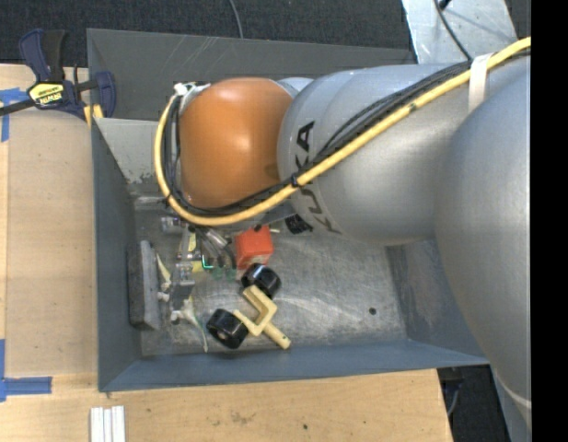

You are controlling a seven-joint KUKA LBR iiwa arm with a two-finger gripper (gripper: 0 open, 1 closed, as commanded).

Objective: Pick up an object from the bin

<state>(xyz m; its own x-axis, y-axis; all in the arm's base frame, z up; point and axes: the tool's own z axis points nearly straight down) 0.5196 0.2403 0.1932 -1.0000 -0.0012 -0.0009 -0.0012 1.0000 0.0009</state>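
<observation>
My gripper [183,271] hangs low at the bin's left side, just under the orange cover. Its metal parts stand over the floor beside a grey flat bar [136,288] that lies along the left wall. To its right an orange-red block [256,243] sits partly under the arm. Just below that block lies a black cylinder [262,279]. A tan T-shaped piece [263,317] lies below the cylinder, and a second black cylinder [225,328] rests at its left end near the front wall.
The arm and its orange cover hide the back and the right of the bin. Bare grey floor shows at the front right.
</observation>
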